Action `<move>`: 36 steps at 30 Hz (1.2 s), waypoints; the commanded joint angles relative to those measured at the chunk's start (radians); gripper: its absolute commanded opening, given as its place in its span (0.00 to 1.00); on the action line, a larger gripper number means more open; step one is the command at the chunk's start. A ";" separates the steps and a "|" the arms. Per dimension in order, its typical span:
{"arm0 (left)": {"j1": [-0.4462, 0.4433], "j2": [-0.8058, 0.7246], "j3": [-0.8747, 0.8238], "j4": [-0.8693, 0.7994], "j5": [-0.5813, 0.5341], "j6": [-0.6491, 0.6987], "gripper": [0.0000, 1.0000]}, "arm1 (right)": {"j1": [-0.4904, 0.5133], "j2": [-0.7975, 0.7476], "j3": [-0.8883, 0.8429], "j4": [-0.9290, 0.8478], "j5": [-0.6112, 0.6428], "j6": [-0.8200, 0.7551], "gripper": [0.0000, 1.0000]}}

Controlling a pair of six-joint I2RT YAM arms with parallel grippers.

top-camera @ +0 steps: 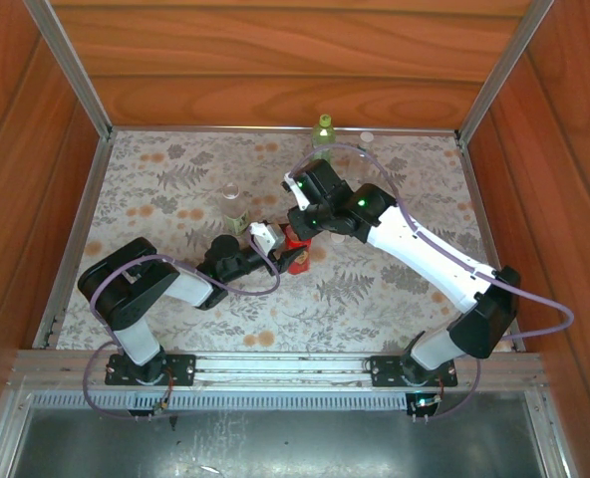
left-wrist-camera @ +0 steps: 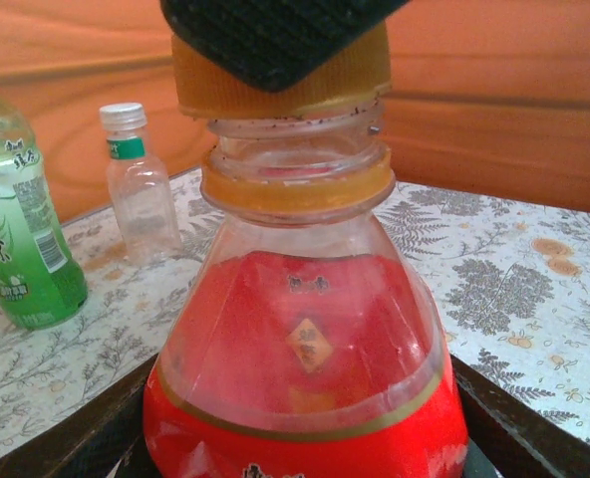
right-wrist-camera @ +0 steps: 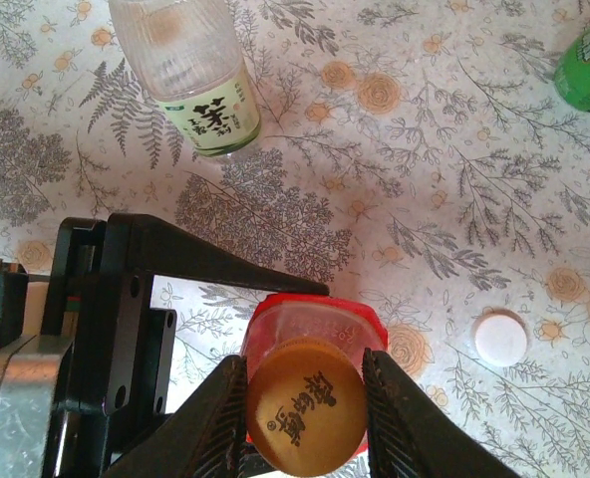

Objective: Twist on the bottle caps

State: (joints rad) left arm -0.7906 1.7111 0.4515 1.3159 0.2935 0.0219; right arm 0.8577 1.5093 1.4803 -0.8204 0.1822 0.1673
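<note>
The red bottle [left-wrist-camera: 305, 398] with a yellow mark stands upright between my left gripper's [left-wrist-camera: 305, 453] jaws, which are shut on its body. In the top view the red bottle [top-camera: 295, 255] is at the table's middle, with the left gripper [top-camera: 278, 254] beside it. An orange cap [right-wrist-camera: 305, 403] sits on the bottle's neck, and my right gripper [right-wrist-camera: 305, 408] is opening around it from above, a finger on each side. In the left wrist view the orange cap [left-wrist-camera: 205, 85] sits high, with neck threads showing below it. The right gripper [top-camera: 300, 231] hangs over the bottle.
A green bottle [left-wrist-camera: 21, 249] and a small clear bottle [left-wrist-camera: 141, 204] with a white cap on it stand to the left. A clear bottle with a green label [right-wrist-camera: 190, 80] and a loose white cap [right-wrist-camera: 500, 337] are on the floral tabletop. Wooden walls enclose the table.
</note>
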 commanded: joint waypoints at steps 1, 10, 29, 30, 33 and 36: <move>-0.006 -0.003 -0.010 0.011 0.010 -0.010 0.66 | 0.003 -0.026 -0.017 -0.073 -0.001 0.009 0.33; -0.005 -0.003 -0.008 0.011 0.013 -0.010 0.66 | 0.002 -0.036 -0.040 -0.023 -0.026 -0.006 0.33; -0.006 -0.004 -0.008 0.011 0.018 -0.005 0.66 | -0.003 0.022 -0.018 -0.034 -0.034 -0.010 0.27; -0.005 -0.003 -0.008 0.010 0.018 -0.005 0.66 | -0.003 0.030 -0.005 -0.054 -0.044 -0.009 0.27; -0.004 0.000 -0.005 0.011 0.019 -0.004 0.66 | -0.003 0.063 0.043 -0.120 -0.055 -0.008 0.27; -0.005 0.000 -0.006 0.011 0.019 -0.004 0.66 | -0.003 0.087 0.076 -0.171 -0.051 -0.008 0.28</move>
State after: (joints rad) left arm -0.7921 1.7111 0.4511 1.3170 0.2935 0.0204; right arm 0.8570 1.5551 1.5375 -0.8799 0.1474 0.1589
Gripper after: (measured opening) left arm 0.658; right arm 0.322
